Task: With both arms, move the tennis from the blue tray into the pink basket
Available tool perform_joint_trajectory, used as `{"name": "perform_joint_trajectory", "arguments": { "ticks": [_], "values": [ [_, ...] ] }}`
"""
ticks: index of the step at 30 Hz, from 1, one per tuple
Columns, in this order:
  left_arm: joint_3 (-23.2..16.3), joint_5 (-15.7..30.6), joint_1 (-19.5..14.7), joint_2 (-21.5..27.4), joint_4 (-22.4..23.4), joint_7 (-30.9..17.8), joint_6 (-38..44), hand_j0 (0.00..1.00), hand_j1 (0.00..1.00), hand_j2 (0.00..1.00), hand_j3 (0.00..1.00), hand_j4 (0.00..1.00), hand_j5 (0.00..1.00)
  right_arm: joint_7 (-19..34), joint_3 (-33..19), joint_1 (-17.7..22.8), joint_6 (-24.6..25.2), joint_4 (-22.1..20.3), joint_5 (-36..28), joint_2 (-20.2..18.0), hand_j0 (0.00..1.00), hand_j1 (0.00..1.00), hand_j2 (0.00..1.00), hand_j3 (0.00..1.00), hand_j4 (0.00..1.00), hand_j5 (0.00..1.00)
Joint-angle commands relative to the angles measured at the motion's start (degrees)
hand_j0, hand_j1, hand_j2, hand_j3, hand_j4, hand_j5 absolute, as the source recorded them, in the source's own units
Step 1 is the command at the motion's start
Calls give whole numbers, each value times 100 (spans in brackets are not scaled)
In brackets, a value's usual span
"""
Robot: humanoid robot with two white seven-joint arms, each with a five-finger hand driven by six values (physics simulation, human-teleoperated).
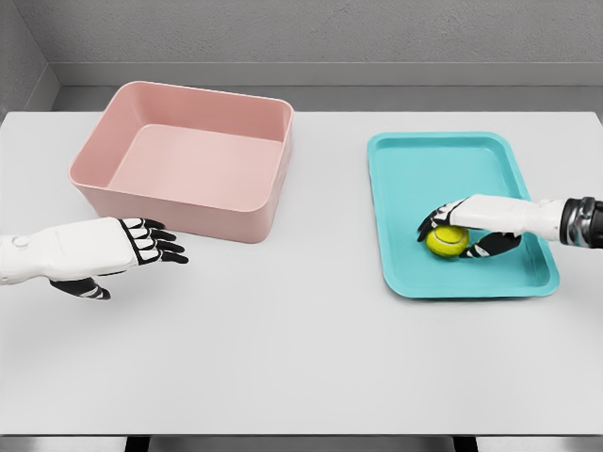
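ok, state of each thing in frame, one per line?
tennis ball: on the blue tray, right hand's fingers curled around it
blue tray: flat on the table, holds only the ball
pink basket: upright, empty
right hand: shut on the ball, over the tray
left hand: open, holding nothing, in front of the basket
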Motion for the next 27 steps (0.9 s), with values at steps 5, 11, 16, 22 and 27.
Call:
{"name": "perform_joint_trajectory", "arguments": {
  "ticks": [5, 11, 16, 22, 27],
  "values": [
    [8, 34, 0, -2, 2, 2, 10, 100, 100, 100, 100, 100, 100, -1, 62, -9, 1, -3, 0, 8, 61, 61, 61, 61, 61, 61],
    [-1, 34, 0, -2, 2, 2, 10, 100, 100, 100, 100, 100, 100, -27, 18, -123, 1, -46, -9, -1, 61, 61, 61, 61, 61, 61],
    [-1, 34, 0, -2, 2, 2, 10, 100, 100, 100, 100, 100, 100, -36, 0, -211, 1, -125, -18, -27, 61, 61, 61, 61, 61, 61],
    [8, 34, -9, -10, 2, 2, 10, 100, 100, 100, 100, 100, 100, -45, -8, -343, 1, -530, -27, -54, 59, 59, 59, 59, 59, 59],
    [-1, 34, -9, -10, 2, 2, 10, 100, 100, 100, 100, 100, 100, -45, -8, -413, 1, -758, -35, -54, 59, 59, 59, 59, 59, 59]
  ]
}}
